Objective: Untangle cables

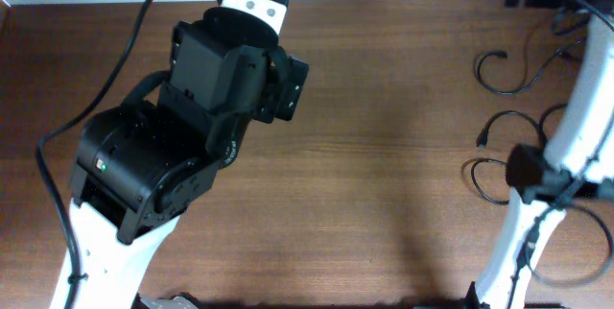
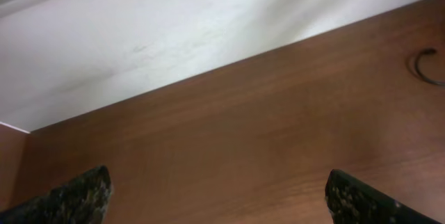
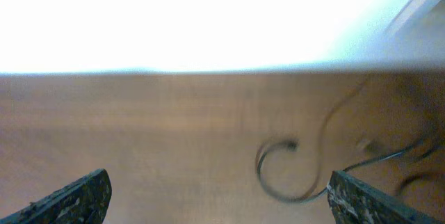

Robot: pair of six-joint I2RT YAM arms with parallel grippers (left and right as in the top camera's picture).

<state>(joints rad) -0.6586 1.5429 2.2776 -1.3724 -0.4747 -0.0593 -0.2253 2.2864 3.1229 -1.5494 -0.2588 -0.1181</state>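
Observation:
Several thin black cables lie in loose loops on the right side of the brown table: one at the back point(image 1: 502, 88), one in the middle point(image 1: 497, 122) and one nearer the front point(image 1: 483, 182). My right gripper point(image 3: 218, 177) is open and empty above bare wood. A curled cable point(image 3: 268, 181) lies just inside its right finger, and more cable strands trail off to the right. My left gripper point(image 2: 218, 172) is open and empty over bare table. A small piece of cable loop point(image 2: 419, 67) shows far to its right. In the overhead view both sets of fingers are hidden by the arms.
The left arm's bulky black body point(image 1: 201, 107) hangs over the left half of the table point(image 1: 384, 155), with its thick black wire point(image 1: 115, 69) looping to the left. The right arm's white link point(image 1: 566, 146) crosses over the cables. A white wall runs along the table's far edge point(image 2: 208, 74).

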